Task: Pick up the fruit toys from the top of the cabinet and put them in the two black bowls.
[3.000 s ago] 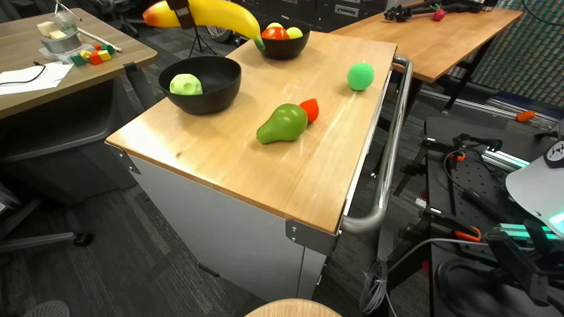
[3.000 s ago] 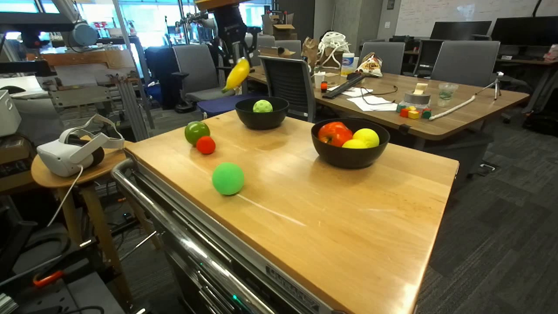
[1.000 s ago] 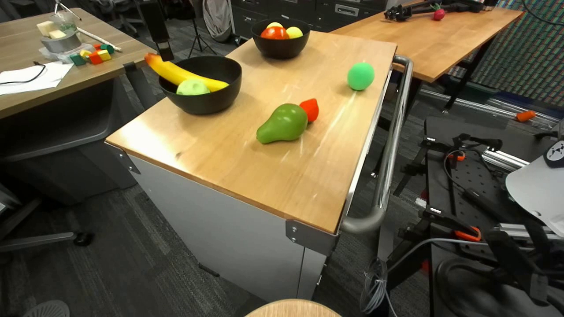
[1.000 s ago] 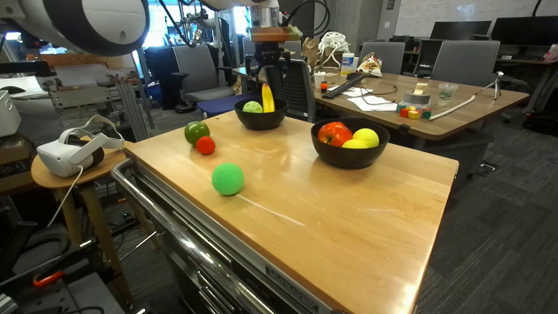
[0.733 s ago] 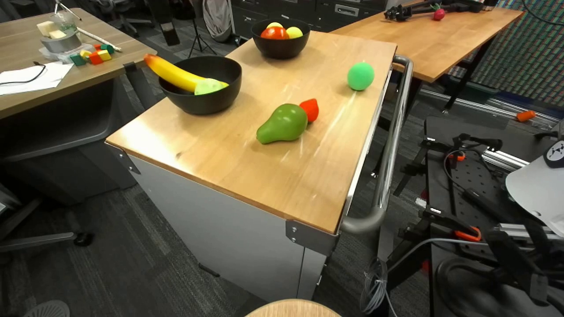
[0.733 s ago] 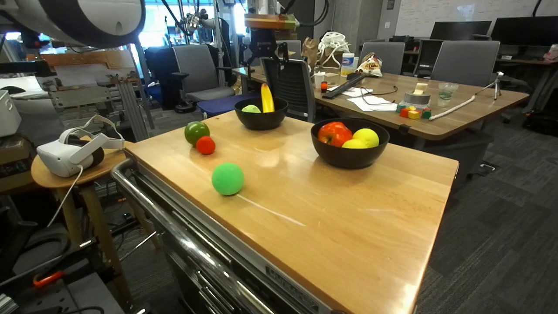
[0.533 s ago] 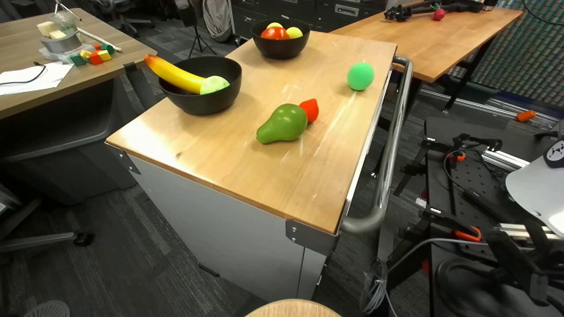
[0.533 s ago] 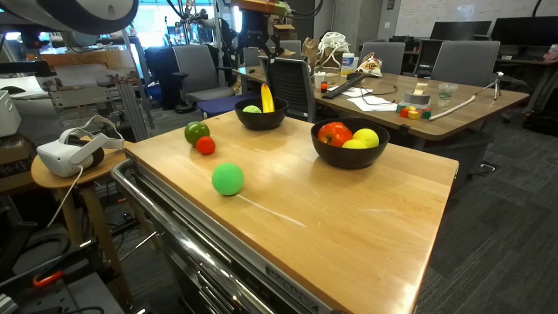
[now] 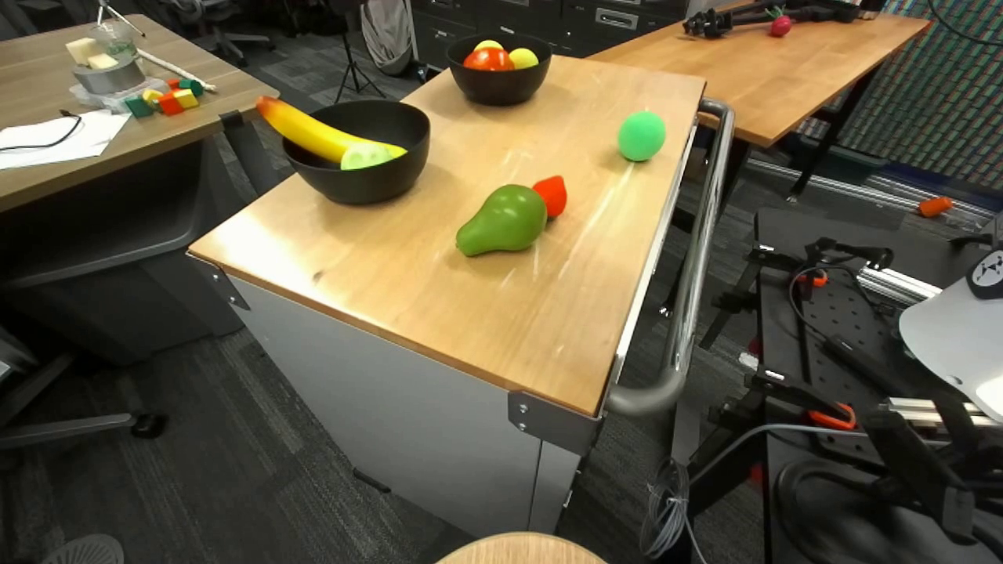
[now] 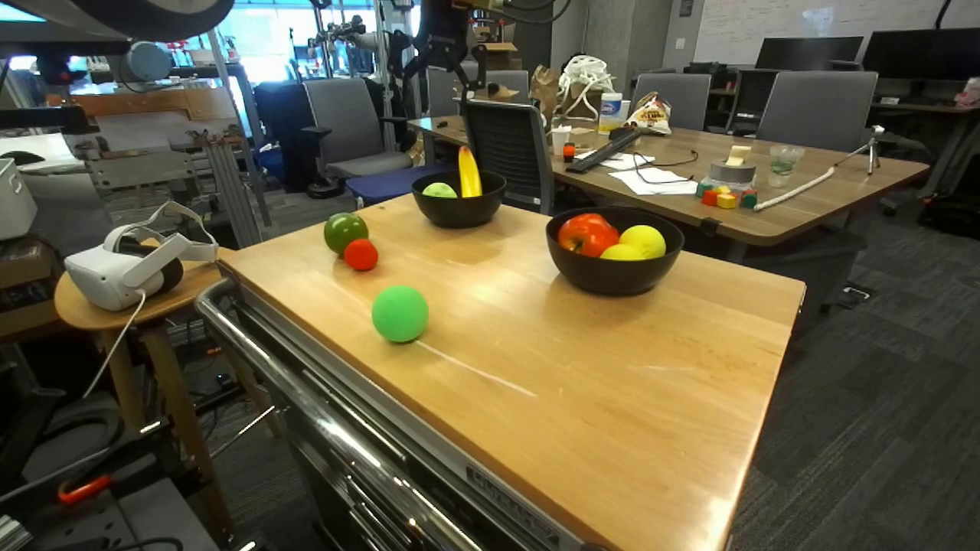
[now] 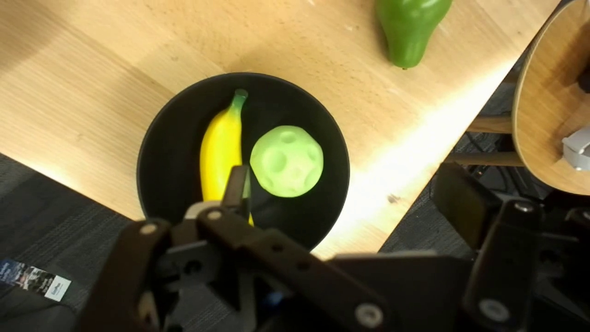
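my gripper [image 11: 343, 182], spread wide with nothing in its grasp, hangs well above the black bowl [image 9: 360, 184] beside the edge of the cabinet worktop [image 9: 407, 274] opposite the rail handle [image 9: 700, 266]. that bowl holds a yellow banana [image 11: 219, 147] and a pale green ball [image 11: 288, 161]; a second black bowl [image 10: 612, 277], farther along the same edge, carries a red fruit [image 10: 588, 233] and two yellow ones [image 10: 645, 242]. three toys lie loose on the worktop: a green pear [image 11: 412, 27], a small red one [image 9: 552, 196] and, near the rail edge, a bright green ball [image 10: 400, 314]. the pear looks my likeliest next pick: in the wrist view it lies beyond my fingers [image 11: 465, 203], between the banana's bowl and the rail edge, narrow end pointing back my way. my jaws part across that long axis, so i judge little turning is needed. that view crops its thick end, one finger covers part of the banana, and whether the small red one touches the pear i cannot tell.
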